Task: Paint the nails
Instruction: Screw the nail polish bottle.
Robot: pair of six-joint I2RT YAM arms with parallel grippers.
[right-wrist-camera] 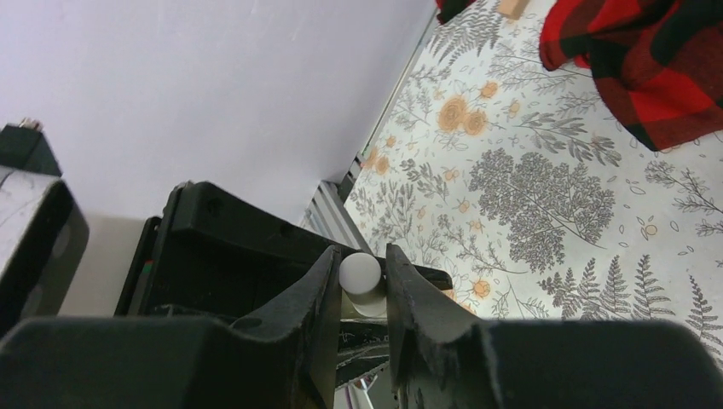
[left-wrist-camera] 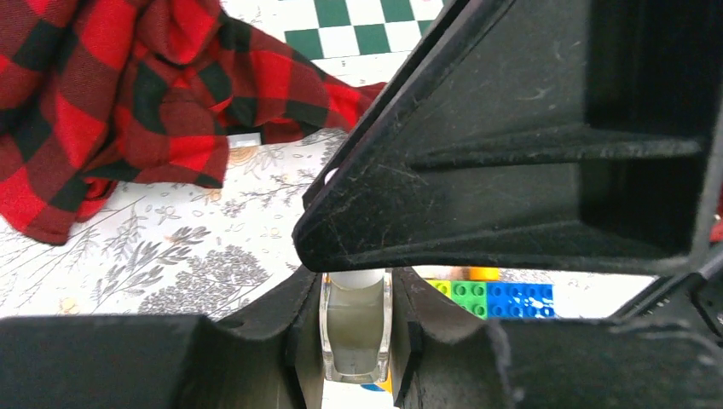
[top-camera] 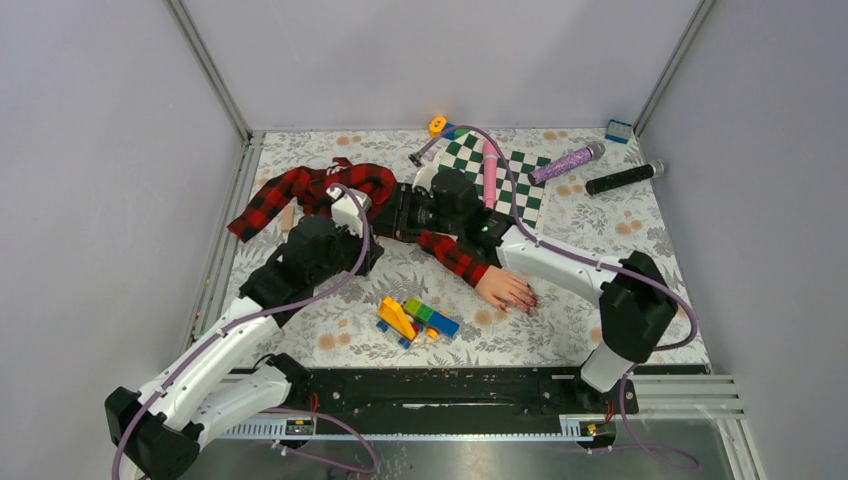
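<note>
- Left hand (left-wrist-camera: 355, 285): clenched on the bottle (left-wrist-camera: 355, 336), pads on its two flat sides, neck up. The bottle is clear-walled and probably glass, so smooth and slippery. The flat faces are the right place to hold it, low on the body.
- Right hand (right-wrist-camera: 361, 251): clamped across the round white cap (right-wrist-camera: 361, 274), directly above the left hand. Both hands meet over the plaid sleeve (top-camera: 455, 258), mid-tabletop. I judge the cap is not yet off, and no brush is visible.
- Nails (top-camera: 527, 302): dark red and glossy, on the fingertips of the mannequin hand (top-camera: 505, 288). It lies palm down on the tabletop (top-camera: 330, 330), right of the bricks (top-camera: 415, 318) and well apart from both hands.
- Handling, by judgement: the nails are hard, tiny and slick, and they are fixed in place, so there is nothing to grasp. Only the brush should touch them, and lightly. The mannequin hand looks light and hollow and may skid on the floral cloth under a sideways stroke. The sleeve is soft and will bunch rather than anchor it.
- If you need to steady it, press or pinch at the wrist, where the cuff ends, and keep off the fingers.
- Keep the cap's axis in line with the bottle. A tilted pull could twist the bottle out of the left pads or spill it.
- Risk: the right forearm passes close over the mannequin hand, so watch your clearance when you swing the brush across.
</note>
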